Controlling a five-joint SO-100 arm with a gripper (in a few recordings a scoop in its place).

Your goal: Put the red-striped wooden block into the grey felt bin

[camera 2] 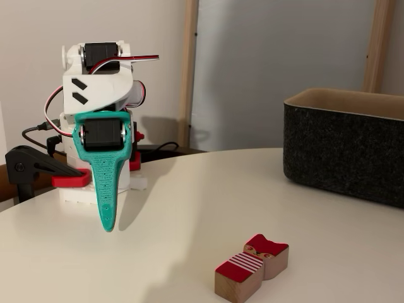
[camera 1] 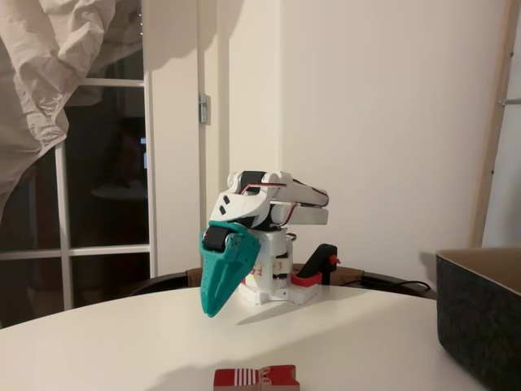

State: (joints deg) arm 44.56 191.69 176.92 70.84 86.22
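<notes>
Arm: white segments folded back over the base, with the teal gripper [camera 2: 108, 221] angled well forward, its tip well above the table [camera 2: 189, 208].
Gripper state: fingers drawn together to a single narrow point in both fixed views; nothing between them.
Red-striped wooden block [camera 2: 251, 265]: lying flat on the table, well in front of the gripper – red top with a patch of thin white stripes, pale wood sides. It appears to carry a small painted figure at one end, though this is too small to make out.
Grey felt bin [camera 2: 344, 151]: standing upright at the right edge of the table, tan lining visible at the rim; well apart from the block.
Base: fixed to the table edge by a red and black clamp [camera 2: 38, 170].
</notes>
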